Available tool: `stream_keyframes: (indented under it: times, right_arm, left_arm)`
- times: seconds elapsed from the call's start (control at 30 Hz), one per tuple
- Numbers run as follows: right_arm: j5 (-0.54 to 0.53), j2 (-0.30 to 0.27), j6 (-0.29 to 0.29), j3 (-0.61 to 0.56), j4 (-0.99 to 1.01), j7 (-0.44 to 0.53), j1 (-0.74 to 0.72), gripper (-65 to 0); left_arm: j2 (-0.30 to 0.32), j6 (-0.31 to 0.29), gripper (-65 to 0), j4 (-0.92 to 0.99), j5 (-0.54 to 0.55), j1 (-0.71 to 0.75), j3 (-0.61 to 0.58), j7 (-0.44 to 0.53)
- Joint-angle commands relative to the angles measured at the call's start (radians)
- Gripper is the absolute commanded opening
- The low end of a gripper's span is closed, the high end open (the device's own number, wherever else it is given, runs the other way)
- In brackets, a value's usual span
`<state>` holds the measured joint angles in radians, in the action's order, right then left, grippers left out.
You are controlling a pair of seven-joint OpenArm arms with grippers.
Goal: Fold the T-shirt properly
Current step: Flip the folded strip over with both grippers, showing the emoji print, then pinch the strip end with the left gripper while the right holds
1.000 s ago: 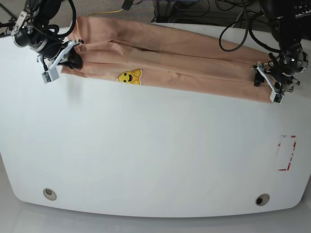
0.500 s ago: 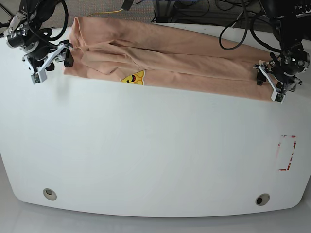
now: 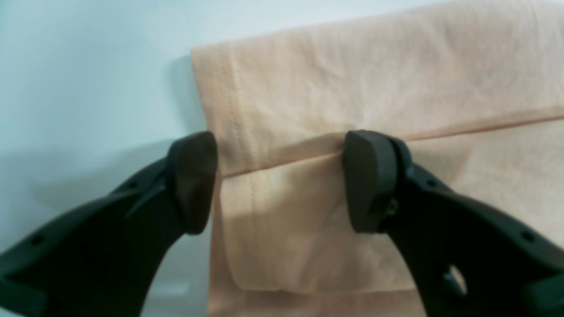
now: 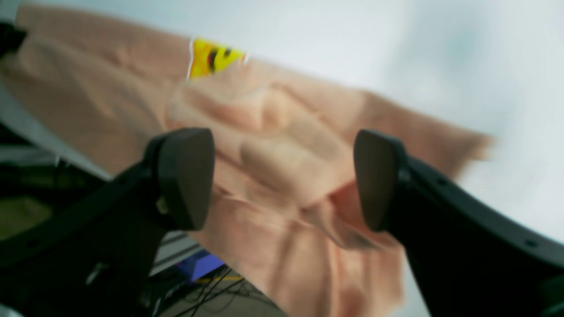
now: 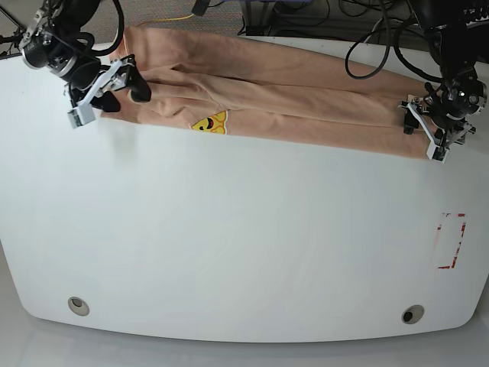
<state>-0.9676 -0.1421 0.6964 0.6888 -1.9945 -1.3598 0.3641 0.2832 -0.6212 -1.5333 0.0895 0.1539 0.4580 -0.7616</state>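
Black rubbery pads tip our left gripper [image 3: 280,180], and we see them spread wide over the hemmed end of the T-shirt [image 3: 374,110], one pad at the stitched edge and the other further in over the cloth. A folded layer crosses between them, its crease running level with the pad tips. We cannot tell from the left wrist view whether the pads touch the fabric or hang just above it. In the base view this left gripper [image 5: 428,130] sits at the T-shirt's [image 5: 306,88] right end, near the far right edge of the white table [image 5: 229,245].

Our right gripper [image 4: 282,176] is also spread wide, its jaws holding nothing. Between the dark pads the right wrist view shows rumpled peach cloth, blurred, with the yellow cartoon print [image 4: 213,57] further off. In the base view the right gripper [image 5: 107,84] is at the T-shirt's left end, its dark fingers over the bunched cloth there.

The T-shirt lies as a long narrow band along the far edge of the table, slanting slightly toward us to the right, with the yellow cartoon print [image 5: 207,122] peeking out at its near edge. A red-marked rectangle [image 5: 451,241] is on the table's right side, well apart from the cloth.
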Motion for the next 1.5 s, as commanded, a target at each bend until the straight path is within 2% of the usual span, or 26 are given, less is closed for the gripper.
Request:
stream_keyframes:
  times: [0.0,0.07,0.23,0.3,0.4,0.63,0.8,0.93,1.1,1.2,1.33,1.47]
  right_arm:
    - [0.008,-0.001,0.002,-0.064,-0.01,0.029,-0.009,-20.0]
    - [0.045,0.026,0.002,-0.096,-0.007,0.03,-0.007,-26.5]
    - [0.209,0.083,0.002,-0.14,-0.007,0.032,-0.009,-49.3]
    - [0.26,0.089,0.002,-0.157,0.004,0.047,-0.012,-53.0]
    - [0.316,0.078,0.002,-0.199,0.037,0.092,-0.006,-52.5]
    - [0.373,0.0,0.002,-0.206,0.162,0.105,0.013,-52.2]
    - [0.424,-0.104,0.002,-0.212,0.337,0.19,-0.053,-52.0]
    - [0.43,-0.161,0.002,-0.215,0.464,0.25,-0.121,-52.0]
    - [0.43,-0.238,0.002,-0.323,0.617,0.316,-0.245,-52.0]
    - [0.43,-0.255,0.002,-0.372,0.659,0.351,-0.294,-52.0]
    - [0.43,-0.255,0.002,-0.392,0.683,0.356,-0.339,-52.0]
    - [0.43,-0.253,0.002,-0.396,0.682,0.356,-0.342,-52.3]
  left_arm:
    - [0.014,0.004,-23.6,-0.013,-0.006,0.003,0.006,0.004]
    - [0.015,0.004,-23.6,-0.013,-0.006,0.008,0.006,0.004]
    - [0.012,0.004,-23.6,-0.017,-0.006,0.013,0.006,0.004]
    - [0.012,0.004,-23.6,-0.013,-0.006,0.013,0.006,0.004]
    - [0.011,0.004,-23.6,-0.013,-0.006,0.013,0.006,0.004]
    - [0.011,0.004,-23.6,-0.017,-0.006,0.016,0.006,0.001]
    - [0.009,0.004,-23.6,-0.022,0.0,0.02,0.006,0.0]
    - [0.009,0.002,-23.6,-0.028,0.003,0.037,0.006,0.0]
    - [-0.022,0.002,-23.6,-0.054,0.003,0.039,0.006,-0.003]
    - [-0.028,0.001,-23.3,-0.078,0.008,0.036,0.006,-0.045]
    - [-0.028,-0.033,-23.1,-0.143,0.122,0.034,0.02,-0.103]
    - [-0.028,-0.045,-22.8,-0.218,0.241,0.036,0.098,-0.18]
